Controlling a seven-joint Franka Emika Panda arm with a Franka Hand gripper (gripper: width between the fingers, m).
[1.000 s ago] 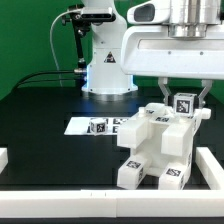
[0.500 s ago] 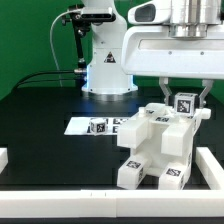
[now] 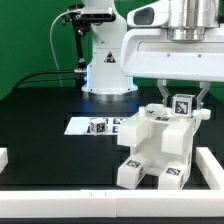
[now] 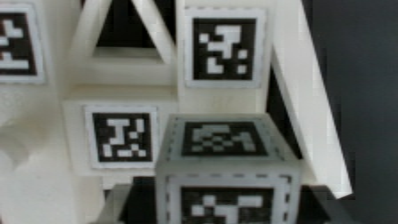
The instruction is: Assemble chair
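Grey fingers (image 3: 163,96) of the gripper (image 3: 184,107) slant in from either side onto a small white tagged block (image 3: 183,102). The jaws stand partly closed and pinch it, one finger against each flank. The arm's white wrist hangs straight above, pointing down.

In the wrist view the same block (image 4: 222,142) fills the lower middle. One black-and-white tag shows on its upper face and another on the face below. Behind it are further white faces of the chair, each with its own tag (image 4: 121,137).

The block sits at the top of the chair (image 3: 150,148), a chunky white stack of slabs and bars. More tags show low on its front. The chair stands on the black table (image 3: 40,110), toward the exterior view's right and near the front edge.

A low white border rail (image 3: 212,165) runs just beside it on that side. The marker board (image 3: 78,126) lies flat on the table at the chair's other side, its near end meeting the white pieces. The robot's white base (image 3: 105,65) stands farther back, before a green backdrop.
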